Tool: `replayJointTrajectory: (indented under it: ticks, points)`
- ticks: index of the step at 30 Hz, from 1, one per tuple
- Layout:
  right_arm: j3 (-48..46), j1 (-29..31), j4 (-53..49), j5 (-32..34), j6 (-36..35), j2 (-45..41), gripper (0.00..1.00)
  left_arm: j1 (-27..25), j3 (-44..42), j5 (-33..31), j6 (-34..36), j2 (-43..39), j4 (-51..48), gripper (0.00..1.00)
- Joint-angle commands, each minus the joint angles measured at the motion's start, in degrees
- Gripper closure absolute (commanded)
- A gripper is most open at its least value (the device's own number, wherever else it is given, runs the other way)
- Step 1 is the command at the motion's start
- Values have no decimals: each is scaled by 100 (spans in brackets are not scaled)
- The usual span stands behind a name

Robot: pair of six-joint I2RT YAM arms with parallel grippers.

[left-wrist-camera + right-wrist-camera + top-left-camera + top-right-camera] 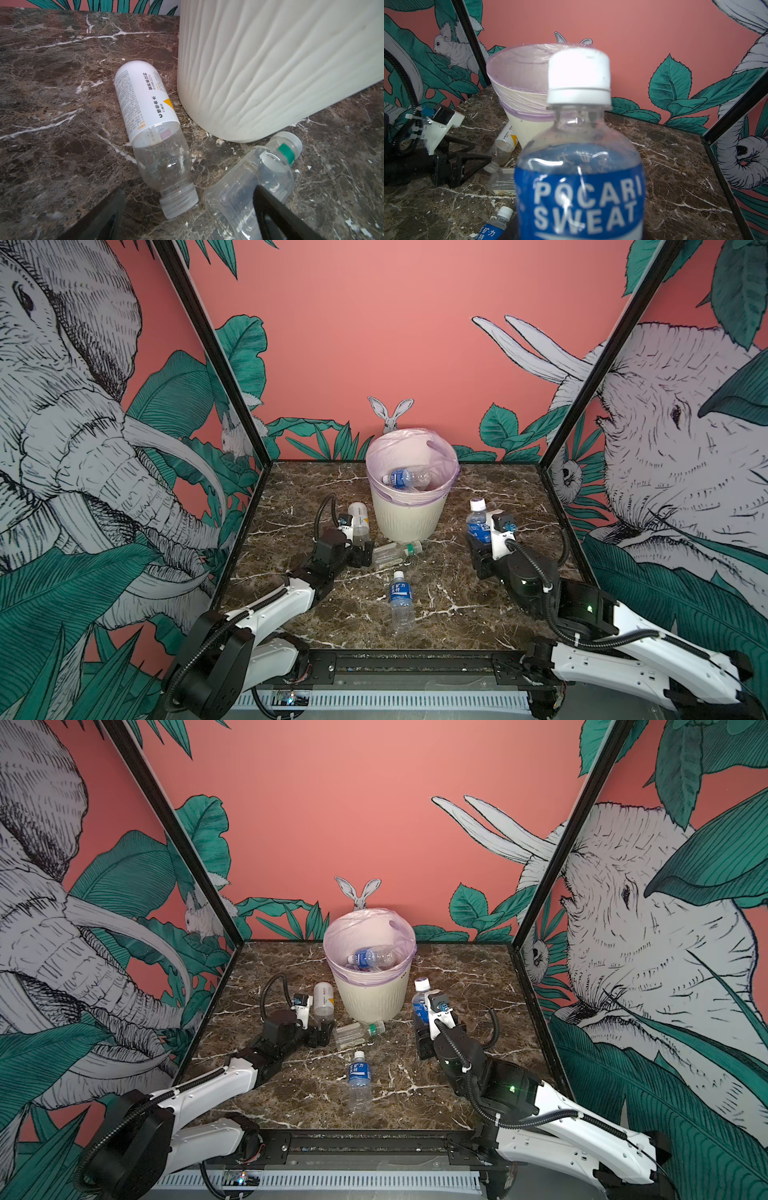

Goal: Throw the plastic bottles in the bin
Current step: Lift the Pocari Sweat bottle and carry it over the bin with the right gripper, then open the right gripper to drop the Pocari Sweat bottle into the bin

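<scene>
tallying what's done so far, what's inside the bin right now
In both top views the bin shows one blue-labelled bottle lying on its side against the pale lilac liner. Something clear may lie beneath it; anything deeper is hidden by the wall and that bottle.

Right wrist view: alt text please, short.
A Pocari Sweat bottle, blue label and white cap, upright, fills the foreground. Behind it are the bin with its lilac bag and the open left gripper beside a white-and-yellow bottle and a clear bottle lying on the marble table.
</scene>
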Motion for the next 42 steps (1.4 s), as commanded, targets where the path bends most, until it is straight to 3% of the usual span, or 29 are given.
replayJointTrajectory:
  ticks: [1,10,17,18,20,21,23,25,28,32,42]
  points:
    - [349,22,440,26,-418,175,49,32,42,42,-39,-34,82,3]
    - [1840,-139,655,-90,-1343,1526,50,51,40,33,-36,-108,38,3]
    - [4311,-1111,209,-1131,-1475,3532,52,79,81,102,-71,-36,73,3]
    - [4792,-1291,49,-1343,-1465,3945,46,76,81,105,-67,-17,81,3]
    - [6235,-1652,-648,-1507,-1361,5110,11,93,96,120,-80,31,98,3]
    - [6887,-1747,-1012,-1452,-1369,5554,1,109,95,127,-90,50,97,3]
    - [8024,-1859,-1405,-949,-1501,6169,1,159,102,180,-115,33,67,4]
    - [8479,-1975,-1409,-953,-1553,6268,1,198,79,208,-134,-59,29,4]
    - [8370,-2004,-1106,-1101,-1598,5909,1,226,47,200,-131,-193,-5,4]
    - [7481,-2008,-683,-1374,-1583,5164,1,234,41,244,-157,-244,-5,4]
    - [5414,-2020,-277,-1208,-1563,3815,1,234,30,277,-168,-196,27,3]
